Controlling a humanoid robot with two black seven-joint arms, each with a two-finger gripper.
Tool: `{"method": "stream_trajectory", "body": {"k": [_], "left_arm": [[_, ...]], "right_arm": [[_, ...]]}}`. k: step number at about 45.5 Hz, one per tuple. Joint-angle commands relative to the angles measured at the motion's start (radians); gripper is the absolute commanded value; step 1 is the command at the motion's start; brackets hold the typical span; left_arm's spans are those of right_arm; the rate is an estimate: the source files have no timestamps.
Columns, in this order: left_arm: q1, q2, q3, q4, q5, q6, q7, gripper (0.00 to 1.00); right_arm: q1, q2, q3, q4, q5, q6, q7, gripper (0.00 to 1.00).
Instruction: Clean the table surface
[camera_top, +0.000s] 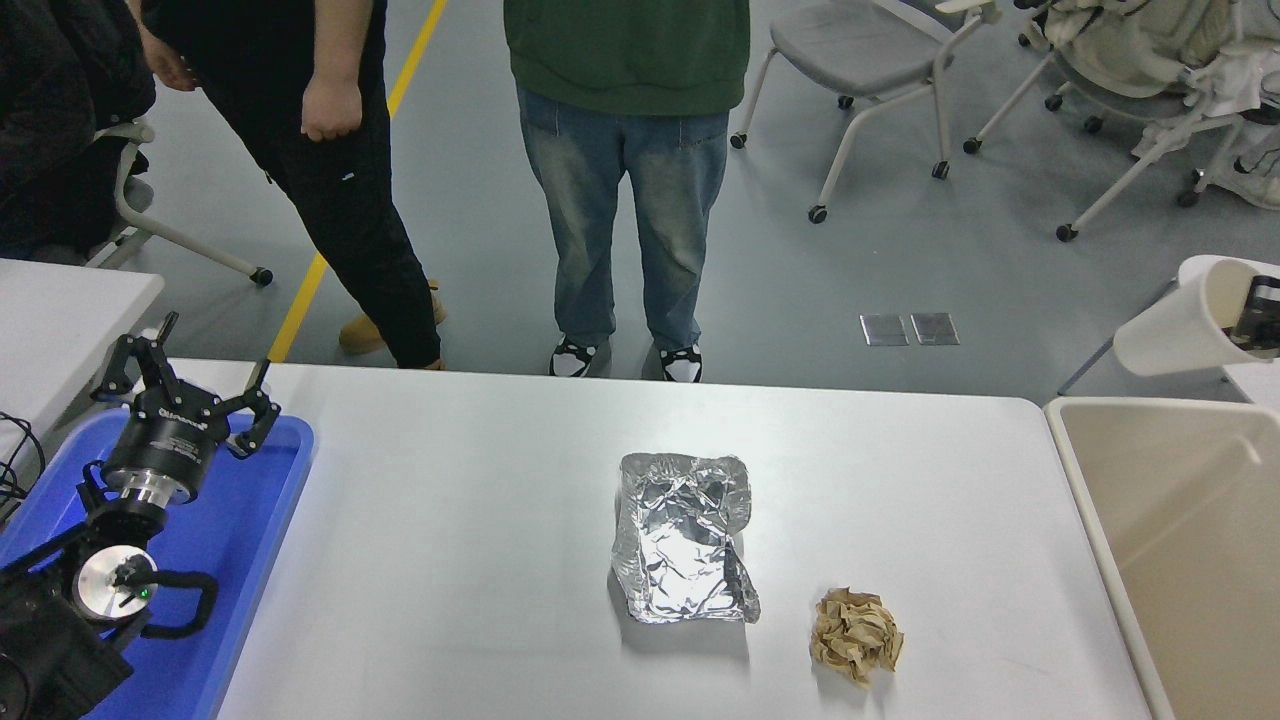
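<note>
Bright, even overhead light; soft short shadows — sharp focus throughout

The right end effector (1262, 322) is mostly cut off at the edge.
</note>
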Motion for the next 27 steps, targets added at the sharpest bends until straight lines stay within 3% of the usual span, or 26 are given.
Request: {"method": "stream_trajectory", "body": {"k": [1, 7, 15, 27], "left_arm": [[0.0, 0.0, -0.001, 0.0, 0.0, 0.0, 0.0, 1.0], [0.0, 0.0, -0.001, 0.0, 0.0, -0.001, 0.0, 1.0], [0.0, 0.001, -0.001, 0.0, 0.0, 0.0, 0.0, 1.0], [0.0, 0.0, 0.001, 0.0, 0.0, 0.0, 0.0, 1.0]], "right_arm": [[-0.181, 0.007, 0.013, -0.162, 0.105, -0.125, -0.002, 0.0], [-0.303, 0.077, 0.016, -0.248, 0.127, -0.231, -0.002, 0.0], [-0.554, 0.289, 0.015, -0.512, 0.306, -0.377, -0.002, 0.0], [-0.794, 0.68, 0.024, -1.011, 0.497, -0.409, -0.002, 0.0]]}}
